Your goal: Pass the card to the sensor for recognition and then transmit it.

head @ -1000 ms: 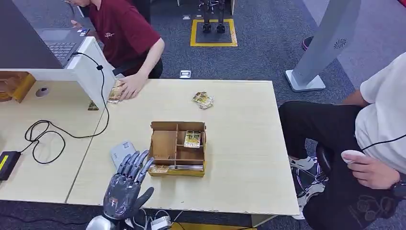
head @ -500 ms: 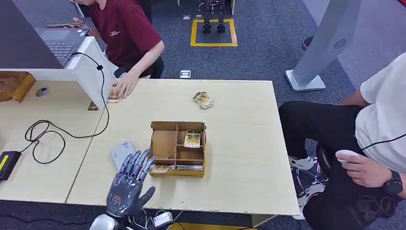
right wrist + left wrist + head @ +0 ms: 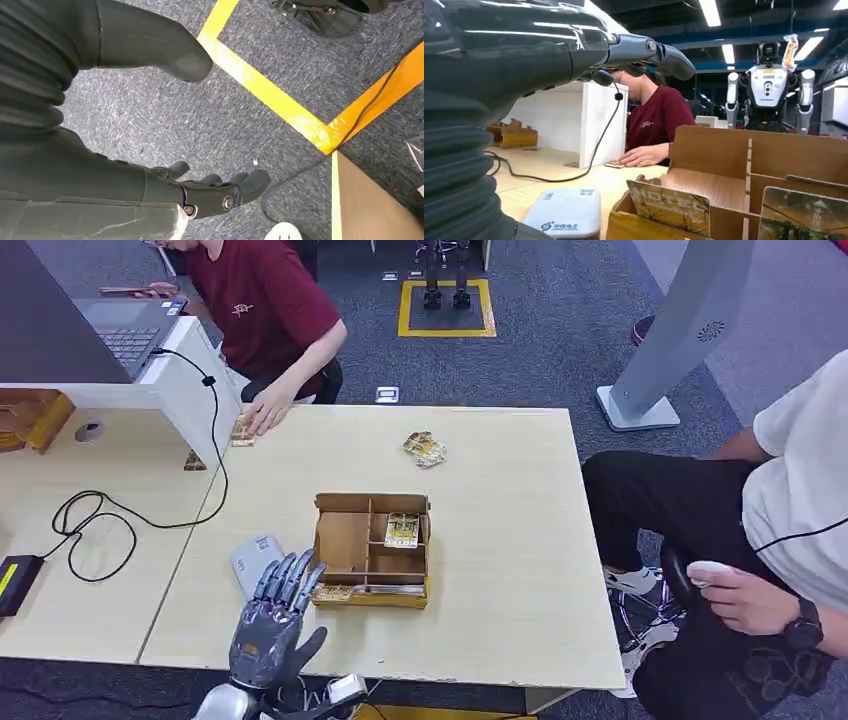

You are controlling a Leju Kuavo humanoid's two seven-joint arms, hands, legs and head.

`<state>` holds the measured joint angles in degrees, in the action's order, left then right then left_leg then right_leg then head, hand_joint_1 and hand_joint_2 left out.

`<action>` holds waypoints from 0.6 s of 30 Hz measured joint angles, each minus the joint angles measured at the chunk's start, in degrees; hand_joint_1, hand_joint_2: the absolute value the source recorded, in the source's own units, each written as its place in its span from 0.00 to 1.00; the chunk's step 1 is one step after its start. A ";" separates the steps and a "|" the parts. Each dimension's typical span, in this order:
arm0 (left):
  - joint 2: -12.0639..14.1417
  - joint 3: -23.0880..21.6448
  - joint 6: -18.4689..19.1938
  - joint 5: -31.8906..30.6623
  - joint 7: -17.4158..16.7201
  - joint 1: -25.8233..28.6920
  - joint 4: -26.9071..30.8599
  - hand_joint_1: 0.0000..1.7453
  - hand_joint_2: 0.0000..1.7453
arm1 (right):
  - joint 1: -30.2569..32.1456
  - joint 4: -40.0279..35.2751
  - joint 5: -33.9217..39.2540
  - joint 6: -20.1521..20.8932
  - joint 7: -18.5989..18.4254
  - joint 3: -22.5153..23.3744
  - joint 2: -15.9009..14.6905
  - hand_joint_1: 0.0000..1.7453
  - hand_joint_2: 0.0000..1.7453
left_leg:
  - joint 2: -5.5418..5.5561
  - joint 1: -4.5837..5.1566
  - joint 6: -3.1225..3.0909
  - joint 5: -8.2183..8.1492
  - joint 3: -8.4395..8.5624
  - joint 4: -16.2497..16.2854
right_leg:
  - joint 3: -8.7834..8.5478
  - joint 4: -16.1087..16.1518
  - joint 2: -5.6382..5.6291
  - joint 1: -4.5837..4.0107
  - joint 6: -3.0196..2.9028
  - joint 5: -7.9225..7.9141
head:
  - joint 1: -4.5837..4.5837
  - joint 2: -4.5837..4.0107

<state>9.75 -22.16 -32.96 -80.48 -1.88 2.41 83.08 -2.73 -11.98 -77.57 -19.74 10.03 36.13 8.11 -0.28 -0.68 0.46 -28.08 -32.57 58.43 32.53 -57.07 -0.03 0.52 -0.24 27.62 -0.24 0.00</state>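
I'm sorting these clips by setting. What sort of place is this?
Probably a robotics lab or test office: another humanoid robot stands in the background, yellow floor tape marks a station, and a person works at a laptop beside the wooden table.

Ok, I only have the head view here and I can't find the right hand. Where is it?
Observer: The right hand hangs over grey carpet near yellow floor tape, fingers apart, holding nothing.
Operator: And is the left hand on a card?
Observer: No. In the left wrist view the left hand reaches out well above the nearest card, which stands leaning in the cardboard box, untouched.
Operator: Where's the sensor from there?
Observer: The grey sensor lies flat on the table beside the box's corner.
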 joint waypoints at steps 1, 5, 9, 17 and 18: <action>-0.11 0.00 0.00 -0.13 -0.09 -0.17 -0.31 0.00 1.00 | 0.00 0.00 0.00 -0.02 0.00 0.00 0.00 0.00 1.00 | 0.00 0.00 0.00 0.00 0.00 0.00 | 0.00 0.00 0.00 0.00 0.00 0.00 | 0.00 0.00; -0.63 0.00 0.00 0.09 -0.55 -0.75 -2.28 0.00 1.00 | -0.02 0.00 0.00 0.00 0.00 0.00 0.00 0.00 1.00 | 0.00 0.00 0.00 0.00 0.00 0.00 | 0.00 0.00 0.00 0.00 0.00 0.00 | 0.00 0.00; -1.16 0.00 0.00 0.59 -0.57 -0.95 -3.46 0.00 1.00 | -0.05 0.00 0.00 0.00 0.00 -0.02 0.00 0.00 1.00 | 0.00 0.00 0.00 0.00 0.00 0.00 | 0.00 0.00 0.00 0.00 0.00 0.00 | 0.02 0.00; -2.03 0.00 -0.11 1.63 -0.48 -1.54 -5.29 1.00 1.00 | -0.10 0.00 -0.09 0.00 0.00 -0.02 0.00 0.00 1.00 | 0.00 0.00 0.00 0.00 0.00 0.00 | 0.00 0.00 0.00 0.00 0.00 0.00 | 0.00 0.00; -2.12 0.00 -0.07 2.06 -0.28 -1.59 -5.40 1.00 1.00 | -0.11 0.00 -0.09 0.00 0.00 -0.02 0.00 0.00 1.00 | 0.00 0.00 0.00 0.00 0.00 0.00 | 0.00 0.00 0.00 0.00 0.00 0.00 | 0.02 -0.02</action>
<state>7.63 -22.16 -33.03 -78.42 -2.16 0.82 77.68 -2.84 -11.98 -77.66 -19.74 10.03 36.11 8.11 -0.28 -0.68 0.46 -28.08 -32.57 58.43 32.53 -57.07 -0.03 0.52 -0.23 27.62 -0.22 -0.02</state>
